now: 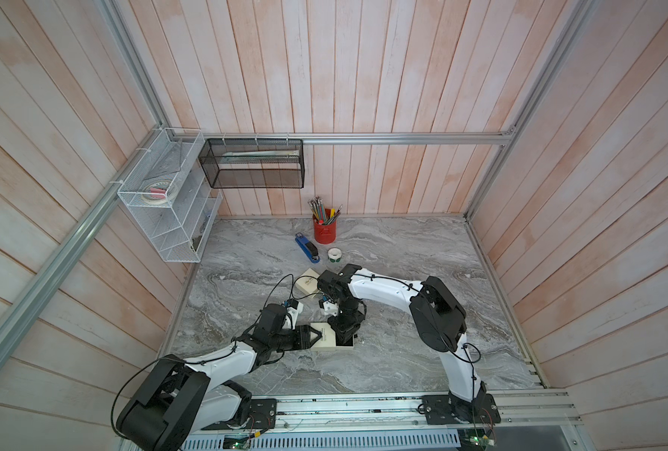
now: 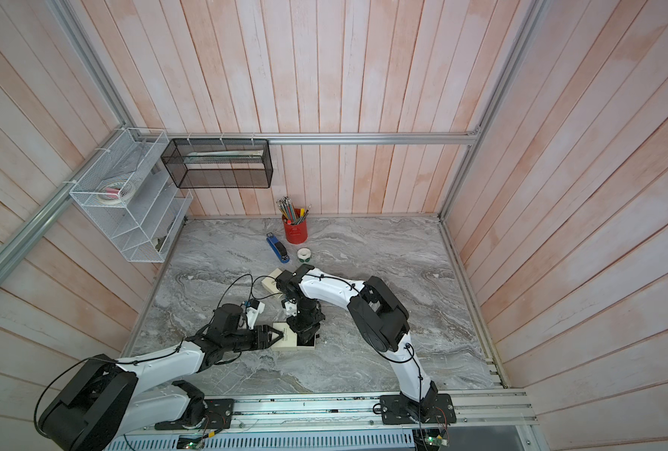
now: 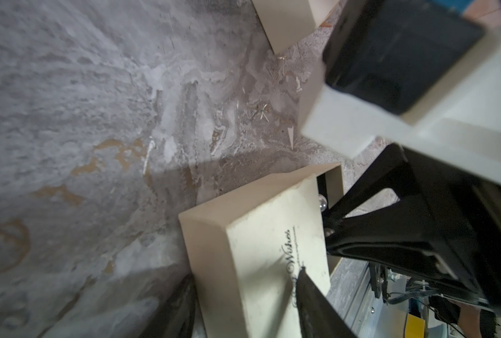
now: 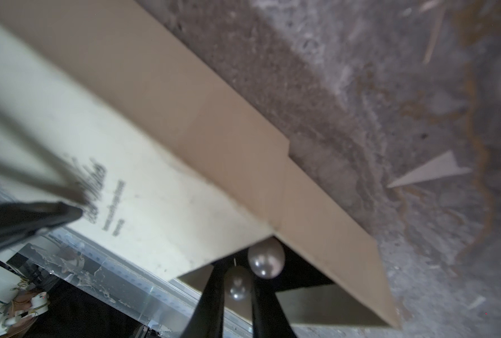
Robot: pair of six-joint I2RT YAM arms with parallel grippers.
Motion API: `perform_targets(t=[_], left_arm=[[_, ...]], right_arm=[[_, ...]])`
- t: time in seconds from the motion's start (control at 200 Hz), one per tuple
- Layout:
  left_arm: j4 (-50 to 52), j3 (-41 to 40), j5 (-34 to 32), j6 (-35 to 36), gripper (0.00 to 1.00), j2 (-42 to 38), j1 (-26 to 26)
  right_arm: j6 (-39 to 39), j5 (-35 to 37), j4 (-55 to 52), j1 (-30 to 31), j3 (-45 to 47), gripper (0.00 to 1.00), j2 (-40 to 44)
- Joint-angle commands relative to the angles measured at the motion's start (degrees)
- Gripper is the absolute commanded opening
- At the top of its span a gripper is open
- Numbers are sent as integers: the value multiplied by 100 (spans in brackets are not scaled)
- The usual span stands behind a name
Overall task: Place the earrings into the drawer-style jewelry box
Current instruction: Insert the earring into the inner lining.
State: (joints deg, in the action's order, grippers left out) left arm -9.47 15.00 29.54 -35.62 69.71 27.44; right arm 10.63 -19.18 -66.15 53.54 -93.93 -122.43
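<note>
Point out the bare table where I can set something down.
Bare: the table right of the right arm; the far-left patch between rack and stapler. Crowded: the middle, where left hand and right hand meet at the box, and around the cup.

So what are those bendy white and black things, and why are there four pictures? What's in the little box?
Those are two robot arms at a marble table. Two pictures look down from above, like a pair of eyes. The other two come from a small camera on each arm's wrist. Each arm's pinching tip is called an end effector. The left end effector holds the cream jewelry box steady, its drawer slid open. The right end effector points into the drawer with a pearl earring between its fingers; whether it is gripped, I cannot tell. A second pearl earring lies inside. Farther back: a pencil cup, stapler and tape roll.
</note>
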Motion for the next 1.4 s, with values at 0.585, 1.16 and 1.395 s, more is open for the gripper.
perform_targets(t=[0.585,1.16,1.395], left_arm=[[684,151,-548,72,68,-186,-24],[517,163,-111,239,61,-142,5],[456,152,-58,239,61,-107,24]], right_arm=[[324,301,76,-10,277,35,737],[299,354,243,-10,621,8,625],[264,285,269,-10,536,7,510]])
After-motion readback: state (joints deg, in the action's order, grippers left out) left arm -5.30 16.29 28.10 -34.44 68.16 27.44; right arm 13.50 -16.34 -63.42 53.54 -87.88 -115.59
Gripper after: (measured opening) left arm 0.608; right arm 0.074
